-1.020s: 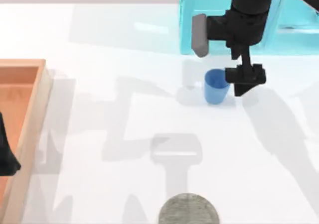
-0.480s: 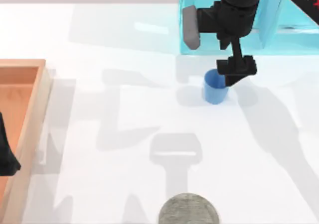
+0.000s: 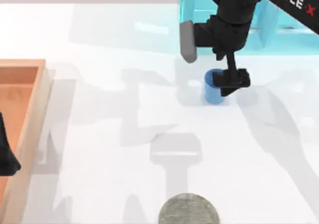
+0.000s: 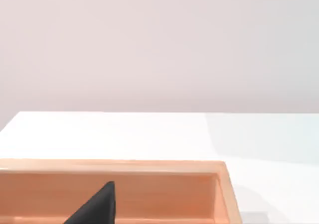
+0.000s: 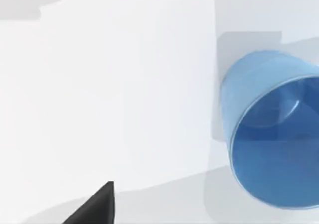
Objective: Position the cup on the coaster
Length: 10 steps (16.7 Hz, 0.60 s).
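The small blue cup point(image 3: 212, 90) stands upright on the white table, just in front of the light-blue shelf unit. My right gripper point(image 3: 231, 81) hangs over the cup's right rim, open and holding nothing. In the right wrist view the cup point(image 5: 271, 149) shows its open mouth, with one dark fingertip point(image 5: 97, 207) well off to its side. The speckled grey coaster point(image 3: 189, 210) lies at the table's front edge, far from the cup. My left gripper point(image 3: 6, 154) is parked at the left edge over the wooden tray.
A light-blue shelf unit point(image 3: 279, 20) stands at the back right, close behind the cup. A wooden tray point(image 3: 31, 114) sits along the left side; its rim point(image 4: 149, 167) appears in the left wrist view.
My right gripper has shifted left and toward the cup, from beside its right side to over its right rim. Cup, coaster and left arm have not moved.
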Available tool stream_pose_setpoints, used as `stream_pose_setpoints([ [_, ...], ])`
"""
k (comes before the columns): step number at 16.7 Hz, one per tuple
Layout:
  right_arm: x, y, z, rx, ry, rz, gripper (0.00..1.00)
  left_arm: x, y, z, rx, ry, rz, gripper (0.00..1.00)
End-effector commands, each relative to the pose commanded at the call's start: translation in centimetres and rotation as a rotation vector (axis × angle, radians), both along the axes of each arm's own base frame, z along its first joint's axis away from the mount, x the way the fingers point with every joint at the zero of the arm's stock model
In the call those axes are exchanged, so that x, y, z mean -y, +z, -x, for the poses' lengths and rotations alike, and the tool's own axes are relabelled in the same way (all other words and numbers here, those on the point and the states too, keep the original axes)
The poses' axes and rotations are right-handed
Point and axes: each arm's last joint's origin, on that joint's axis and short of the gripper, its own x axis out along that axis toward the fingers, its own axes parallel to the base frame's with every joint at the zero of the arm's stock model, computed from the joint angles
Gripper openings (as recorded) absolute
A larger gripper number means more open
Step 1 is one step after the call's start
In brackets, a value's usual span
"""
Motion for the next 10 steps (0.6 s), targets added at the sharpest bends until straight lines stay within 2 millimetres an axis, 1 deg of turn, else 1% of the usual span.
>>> stream_pose_setpoints([
  [3,0.0,-3.8,0.1,-0.007,0.000,0.003,1.00,0.0,0.0,0.0,0.000,0.000,0.000,1.00],
  [5,0.1,-5.6,0.3,-0.004,0.000,0.002,1.00,0.0,0.0,0.0,0.000,0.000,0.000,1.00],
  [7,0.2,-6.4,0.4,-0.003,0.001,0.002,1.00,0.0,0.0,0.0,0.000,0.000,0.000,1.00],
  [10,0.2,-6.5,0.4,-0.003,0.001,0.002,1.00,0.0,0.0,0.0,0.000,0.000,0.000,1.00],
])
